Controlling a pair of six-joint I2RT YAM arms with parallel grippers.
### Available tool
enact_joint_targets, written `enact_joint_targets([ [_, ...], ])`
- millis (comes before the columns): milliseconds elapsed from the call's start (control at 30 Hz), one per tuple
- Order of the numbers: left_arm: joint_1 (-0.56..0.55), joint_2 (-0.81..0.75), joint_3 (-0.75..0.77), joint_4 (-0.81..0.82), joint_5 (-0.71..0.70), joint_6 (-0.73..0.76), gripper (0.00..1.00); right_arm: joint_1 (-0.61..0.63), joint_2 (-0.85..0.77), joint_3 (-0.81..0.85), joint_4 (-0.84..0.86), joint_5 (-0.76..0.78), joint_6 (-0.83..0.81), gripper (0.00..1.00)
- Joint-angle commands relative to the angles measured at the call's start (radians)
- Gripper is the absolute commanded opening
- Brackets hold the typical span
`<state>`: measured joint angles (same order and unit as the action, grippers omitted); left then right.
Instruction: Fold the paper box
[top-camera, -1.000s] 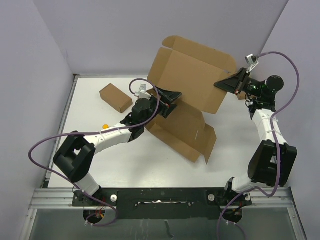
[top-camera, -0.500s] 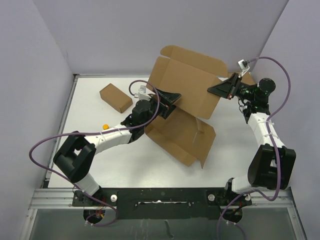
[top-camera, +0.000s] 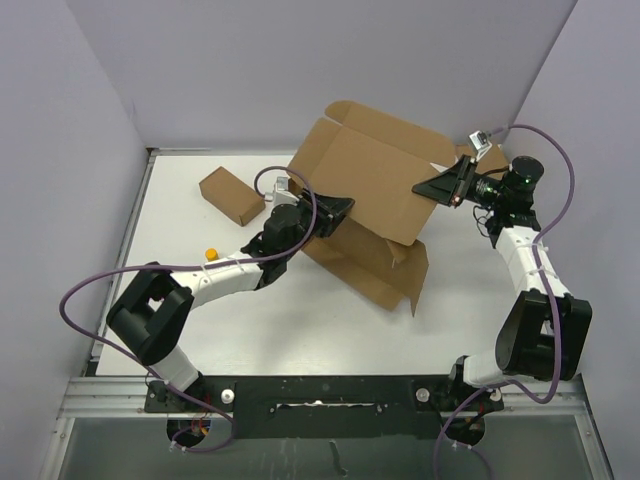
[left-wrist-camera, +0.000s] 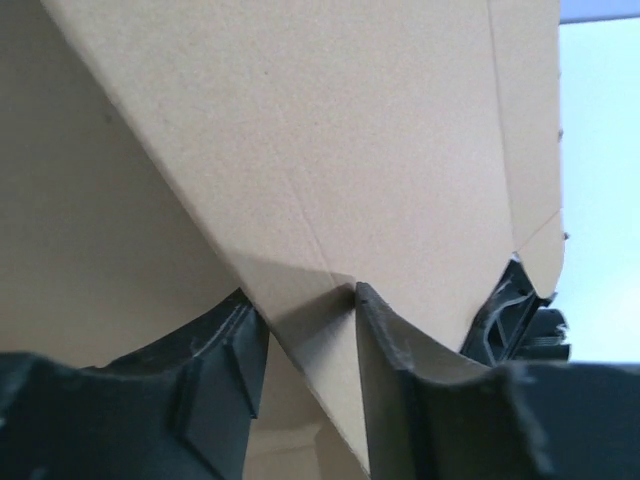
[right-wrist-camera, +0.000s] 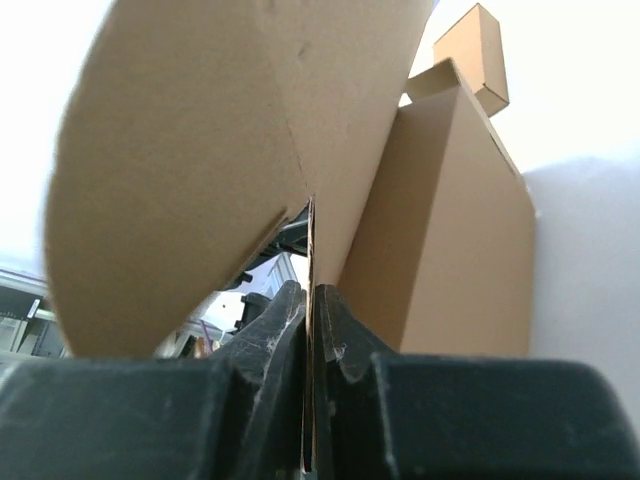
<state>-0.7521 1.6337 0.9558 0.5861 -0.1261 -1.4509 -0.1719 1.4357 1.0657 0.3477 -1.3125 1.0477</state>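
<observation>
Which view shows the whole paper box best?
The top view: nearly the whole paper box shows, one panel raised above another. The left wrist view shows a straight panel edge inside the left gripper; the right wrist view, an edge pinched in the right gripper.

Left arm stretches to the paper box's left side, left fingers straddling a flap; right fingers pinch its right edge.
</observation>
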Motion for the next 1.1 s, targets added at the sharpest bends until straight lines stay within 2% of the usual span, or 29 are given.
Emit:
enact_joint_targets([
  [0, -0.021, -0.035, 0.023, 0.179, 0.005, -0.017, 0.32, -0.005, -0.029, 0.027, -0.059, -0.047, -0.04, 0.0],
  [200, -0.036, -0.02, 0.022, 0.21, 0.008, -0.02, 0.13, -0.032, -0.023, 0.047, -0.044, -0.04, -0.055, 0.0],
  [300, -0.042, -0.004, 0.03, 0.227, 0.008, -0.016, 0.0, -0.032, -0.024, 0.048, -0.075, -0.028, -0.084, 0.0],
  [467, -0.051, 0.034, 0.046, 0.252, 0.021, -0.008, 0.0, -0.029, -0.022, 0.052, -0.115, -0.013, -0.13, 0.03],
  [567, -0.055, 0.051, 0.052, 0.266, 0.023, -0.001, 0.0, -0.028, -0.02, 0.052, -0.115, -0.006, -0.133, 0.17],
  [767, -0.065, 0.073, 0.058, 0.287, 0.023, 0.012, 0.0, -0.022, -0.012, 0.03, -0.035, 0.011, -0.069, 0.32],
  [967, -0.073, 0.087, 0.065, 0.297, 0.028, 0.023, 0.0, -0.021, 0.003, 0.007, -0.002, 0.033, -0.017, 0.32],
  [1067, -0.077, 0.093, 0.067, 0.299, 0.032, 0.037, 0.0, -0.021, 0.005, 0.004, -0.015, 0.052, -0.02, 0.23],
])
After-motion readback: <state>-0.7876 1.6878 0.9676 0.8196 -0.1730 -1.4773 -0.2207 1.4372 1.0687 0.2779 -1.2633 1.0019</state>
